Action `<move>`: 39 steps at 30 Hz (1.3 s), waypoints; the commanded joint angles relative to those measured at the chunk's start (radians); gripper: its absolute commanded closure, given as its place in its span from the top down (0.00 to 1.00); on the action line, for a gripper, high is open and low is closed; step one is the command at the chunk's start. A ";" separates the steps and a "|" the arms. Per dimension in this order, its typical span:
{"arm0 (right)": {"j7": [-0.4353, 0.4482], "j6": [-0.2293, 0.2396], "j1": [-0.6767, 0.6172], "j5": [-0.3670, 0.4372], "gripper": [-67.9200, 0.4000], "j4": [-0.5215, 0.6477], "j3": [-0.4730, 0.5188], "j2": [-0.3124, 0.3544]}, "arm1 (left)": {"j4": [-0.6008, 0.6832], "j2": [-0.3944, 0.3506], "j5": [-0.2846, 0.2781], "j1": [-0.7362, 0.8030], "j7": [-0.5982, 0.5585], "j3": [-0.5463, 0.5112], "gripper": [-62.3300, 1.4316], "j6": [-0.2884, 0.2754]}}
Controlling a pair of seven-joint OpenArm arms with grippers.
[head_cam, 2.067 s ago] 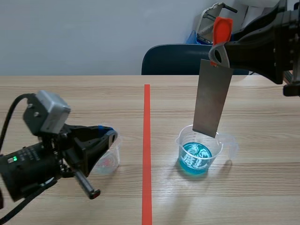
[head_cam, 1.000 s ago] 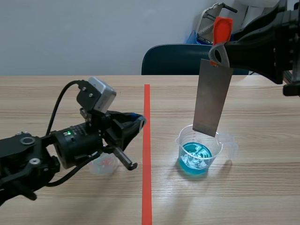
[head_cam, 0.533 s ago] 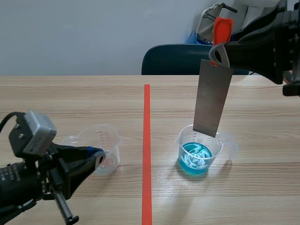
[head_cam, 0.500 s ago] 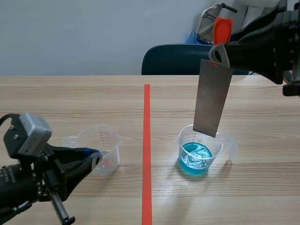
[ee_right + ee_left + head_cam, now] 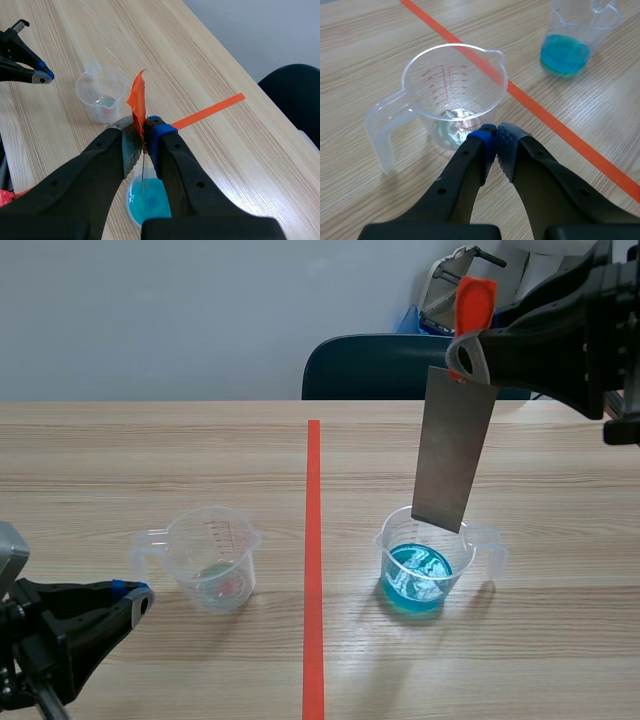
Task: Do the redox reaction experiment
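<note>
A grey metal strip (image 5: pixel 455 450) with an orange tag (image 5: pixel 474 305) hangs from my right gripper (image 5: pixel 142 127), which is shut on its top end. The strip's lower edge sits at the rim of a clear cup of blue liquid (image 5: pixel 428 565), above the liquid. In the right wrist view the strip (image 5: pixel 143 175) shows edge-on over that cup (image 5: pixel 150 200). Left of the tape line stands a nearly empty clear measuring cup (image 5: pixel 212 565). My left gripper (image 5: pixel 140 597) is low at the near left, shut on nothing, just short of this cup (image 5: pixel 455 95).
An orange-red tape line (image 5: pixel 313 560) divides the table down the middle. A dark blue chair (image 5: pixel 380 365) stands behind the far edge. The blue cup (image 5: pixel 572 37) lies well ahead and to the side of my left gripper.
My left arm has drawn back from the empty cup toward the near left corner, fingers staying together. The right arm and the strip have not moved.
</note>
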 commanded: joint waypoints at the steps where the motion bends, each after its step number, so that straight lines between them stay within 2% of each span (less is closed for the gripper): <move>1: 0.014 0.008 0.012 0.014 0.01 0.009 0.010 0.008 | 0.013 0.002 -0.002 0.015 -0.018 -0.020 0.09 -0.002; 17: 0.014 0.008 0.012 0.014 0.01 0.009 0.010 0.008 | 0.013 0.005 0.002 0.202 -0.051 -0.179 0.09 -0.002; 39: 0.014 0.008 0.012 0.014 0.01 0.009 0.010 0.008 | 0.013 0.005 0.002 0.201 -0.048 -0.201 0.09 0.006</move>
